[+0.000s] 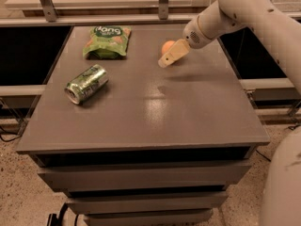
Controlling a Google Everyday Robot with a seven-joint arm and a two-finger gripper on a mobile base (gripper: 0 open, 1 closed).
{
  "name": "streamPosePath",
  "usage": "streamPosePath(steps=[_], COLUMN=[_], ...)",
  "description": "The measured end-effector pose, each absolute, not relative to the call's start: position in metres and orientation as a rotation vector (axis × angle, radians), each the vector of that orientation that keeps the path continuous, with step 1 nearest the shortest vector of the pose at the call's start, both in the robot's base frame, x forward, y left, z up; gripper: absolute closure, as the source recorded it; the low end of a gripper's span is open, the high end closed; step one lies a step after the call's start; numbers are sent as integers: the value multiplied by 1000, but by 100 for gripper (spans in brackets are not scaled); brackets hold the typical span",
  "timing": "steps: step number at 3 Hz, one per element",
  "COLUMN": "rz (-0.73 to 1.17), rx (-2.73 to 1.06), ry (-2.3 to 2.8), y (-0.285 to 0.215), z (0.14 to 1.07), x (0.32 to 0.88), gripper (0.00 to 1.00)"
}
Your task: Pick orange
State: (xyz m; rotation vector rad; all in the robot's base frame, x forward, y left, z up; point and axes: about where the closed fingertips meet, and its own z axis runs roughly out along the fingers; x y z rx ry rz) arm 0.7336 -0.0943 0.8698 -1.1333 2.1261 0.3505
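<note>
The orange (pixel 167 47) is a small round fruit on the far right part of the grey table (pixel 150 121). My gripper (pixel 164 62) hangs from the white arm that reaches in from the upper right. Its tan fingers (pixel 172 55) point down and left, right in front of the orange and partly covering its right side. Whether they touch the orange does not show.
A green can (pixel 86 83) lies on its side at the table's left. A green snack bag (pixel 107 41) lies at the far left. A rail and shelf run behind the table. The table's right edge is close under the arm.
</note>
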Motion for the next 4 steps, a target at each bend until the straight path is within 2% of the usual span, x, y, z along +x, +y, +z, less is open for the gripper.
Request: streamPosePath(steps=[1,2,4], rz=[406,452,554], rx=[-1073,-1051,-1101], ry=[2109,2094,2036], y=[-94,-87,-76], z=[858,847,847], x=[749,758,752], gripper=[0,18,64])
